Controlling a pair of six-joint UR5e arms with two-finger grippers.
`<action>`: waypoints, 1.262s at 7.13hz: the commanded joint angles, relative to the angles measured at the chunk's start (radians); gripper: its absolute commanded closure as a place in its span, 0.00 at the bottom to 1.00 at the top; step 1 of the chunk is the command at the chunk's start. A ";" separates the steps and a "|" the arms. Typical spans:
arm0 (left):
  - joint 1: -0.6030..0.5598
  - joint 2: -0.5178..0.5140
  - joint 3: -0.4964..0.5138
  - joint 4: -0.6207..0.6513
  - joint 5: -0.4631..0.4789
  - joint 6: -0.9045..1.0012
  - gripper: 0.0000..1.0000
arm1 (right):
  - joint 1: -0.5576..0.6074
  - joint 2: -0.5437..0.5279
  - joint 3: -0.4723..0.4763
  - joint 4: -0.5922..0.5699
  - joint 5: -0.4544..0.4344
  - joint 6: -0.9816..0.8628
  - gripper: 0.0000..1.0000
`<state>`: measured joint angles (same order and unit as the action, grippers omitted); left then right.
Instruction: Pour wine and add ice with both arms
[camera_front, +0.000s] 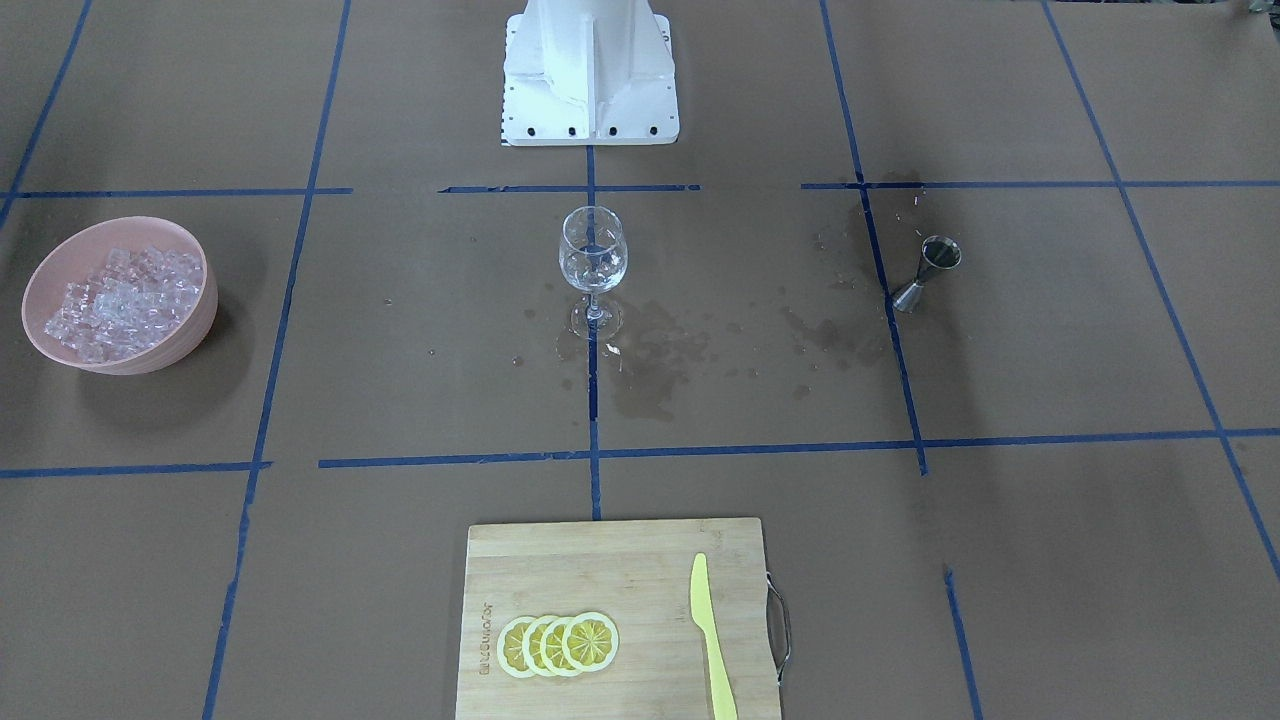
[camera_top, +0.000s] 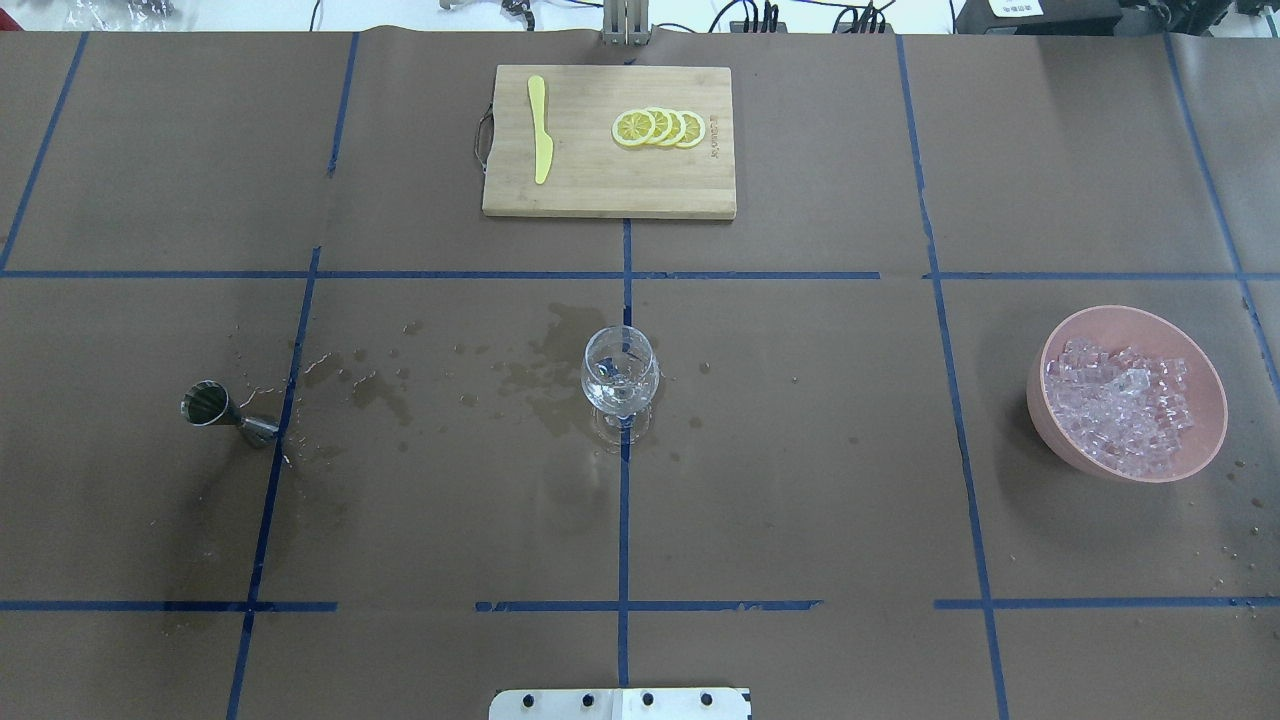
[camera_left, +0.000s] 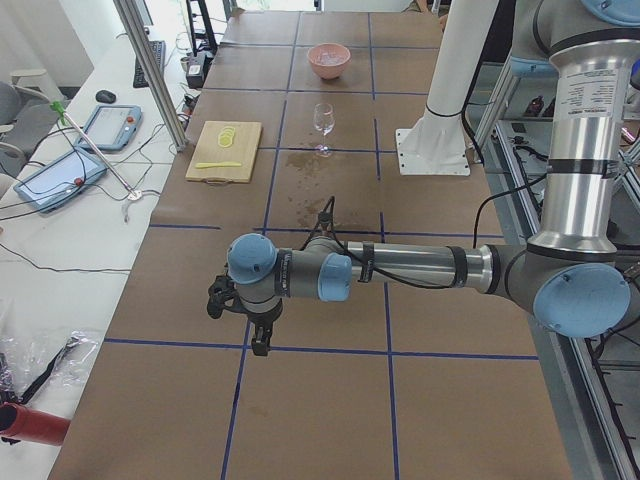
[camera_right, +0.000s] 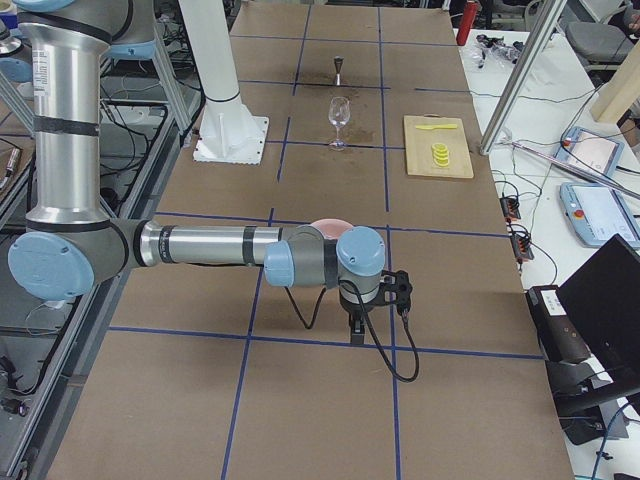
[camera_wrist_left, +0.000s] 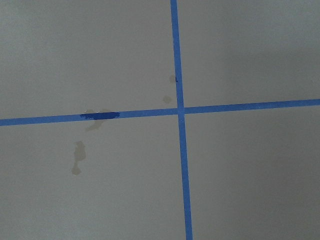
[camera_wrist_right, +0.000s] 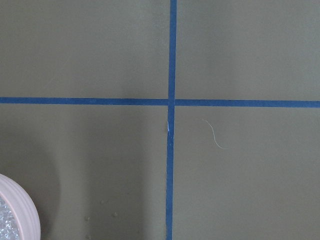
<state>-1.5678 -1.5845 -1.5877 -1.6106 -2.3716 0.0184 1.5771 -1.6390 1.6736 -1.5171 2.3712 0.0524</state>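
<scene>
Left arm (camera_left: 400, 268) lies stretched low over the bench's left end. Its pincer (camera_left: 260, 338) points down over a blue tape crossing and shows only in the side view, so whether the fingers are apart or together cannot be told. A metal jigger (camera_top: 225, 412) stands upright toward the left edge, about midway between the near and far edges. Its upper cup looks dark, and the wine cannot be made out in it. Dark wet stains (camera_top: 380, 385) spread over the brown paper from the jigger toward the bench centre. A wine glass (camera_top: 620, 380) stands upright at the centre, on a tape line. Its bowl shows clear glints, but it is not possible to say if these are liquid or cubes. A wooden cutting board (camera_top: 610, 140) lies at the middle of the far edge, with a yellow knife (camera_top: 540, 130) on its left part and overlapping lemon slices (camera_top: 660, 128) on its right. A pink bowl (camera_top: 1040, 420) sits near the right edge with the ice (camera_top: 1120, 405) heaped inside. Right arm (camera_right: 200, 245) reaches low over the right end, past the bowl. Its pincer (camera_right: 355, 325) points down near a tape crossing, and its state likewise cannot be told.
</scene>
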 joint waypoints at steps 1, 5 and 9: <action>-0.001 0.000 -0.005 -0.005 0.000 0.005 0.00 | 0.000 0.001 0.003 0.002 -0.001 0.000 0.00; -0.006 0.035 -0.244 0.008 0.055 -0.064 0.00 | -0.011 0.020 0.011 -0.003 0.002 -0.002 0.00; 0.015 0.127 -0.547 0.005 0.049 -0.164 0.00 | -0.032 0.044 0.011 -0.001 -0.003 -0.009 0.00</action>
<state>-1.5620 -1.4642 -2.0703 -1.6044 -2.3150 -0.1248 1.5539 -1.6048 1.6833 -1.5184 2.3692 0.0482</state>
